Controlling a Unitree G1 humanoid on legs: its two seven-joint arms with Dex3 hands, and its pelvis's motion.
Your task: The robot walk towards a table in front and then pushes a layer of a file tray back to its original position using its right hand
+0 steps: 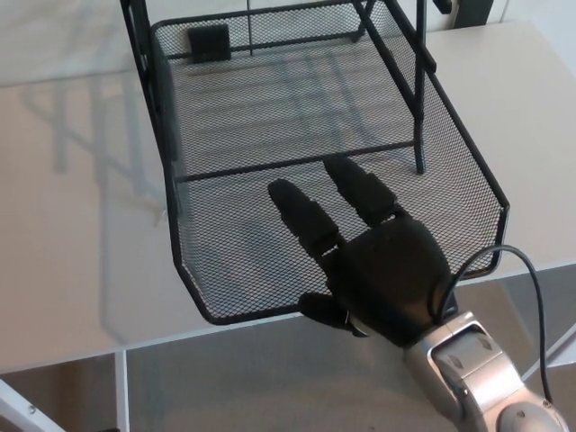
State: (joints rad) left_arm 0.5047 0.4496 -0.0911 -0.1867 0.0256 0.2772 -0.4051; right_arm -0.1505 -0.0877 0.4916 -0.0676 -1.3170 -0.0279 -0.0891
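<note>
The right hand (pixel 382 270), fingers apart and holding nothing, lies over the near rim of the pulled-out tray layer (pixel 270 144), which stretches from lower centre toward the frame's top, so pushing means moving upward in frame.

tray (pixel 468 171): black mesh | right hand (pixel 382 261): black | table (pixel 81 207): pale beige
</note>
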